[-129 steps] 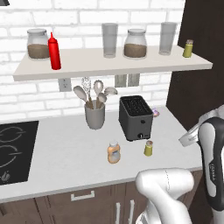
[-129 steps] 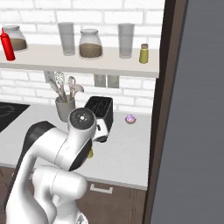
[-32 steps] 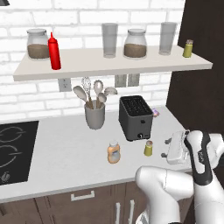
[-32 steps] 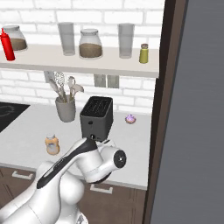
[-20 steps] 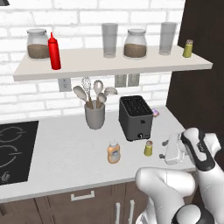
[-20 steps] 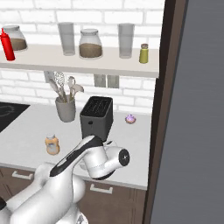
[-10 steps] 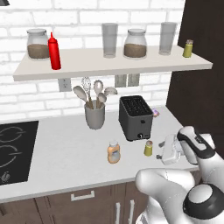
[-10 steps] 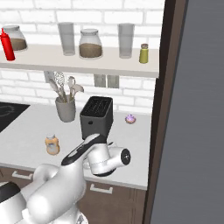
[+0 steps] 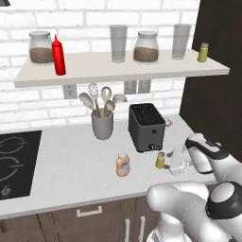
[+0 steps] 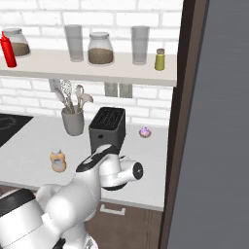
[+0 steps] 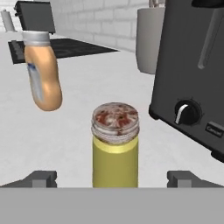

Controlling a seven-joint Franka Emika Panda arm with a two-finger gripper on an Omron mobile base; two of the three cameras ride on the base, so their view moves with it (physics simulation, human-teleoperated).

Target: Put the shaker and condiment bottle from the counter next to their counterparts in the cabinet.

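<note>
The olive-yellow shaker (image 9: 160, 160) with its brown cap stands on the pale counter (image 9: 71, 165) in front of the toaster. My gripper (image 9: 170, 160) is level with it just to its right, open. In the hand view the shaker (image 11: 115, 148) stands centred between the two spread fingertips (image 11: 41, 178), untouched. The orange condiment bottle (image 9: 123, 165) (image 10: 58, 161) (image 11: 41, 72) stands a little further left. On the open cabinet shelf (image 9: 118, 73) stand a red squeeze bottle (image 9: 58, 56) (image 10: 7, 50) at the left and a second shaker (image 9: 203, 52) (image 10: 159, 59) at the right end.
A black toaster (image 9: 146, 126) (image 11: 192, 65) sits right behind the shaker. A grey utensil holder (image 9: 102, 124) stands to its left, and a black hob (image 9: 16, 163) beyond that. Jars and glasses (image 9: 118, 43) line the shelf. A dark tall panel (image 10: 214, 121) borders the counter's right end.
The hand has slid left along the counter toward the shaker, closing the gap. Its jaws have stayed open. Nothing on the counter or shelf has moved.
</note>
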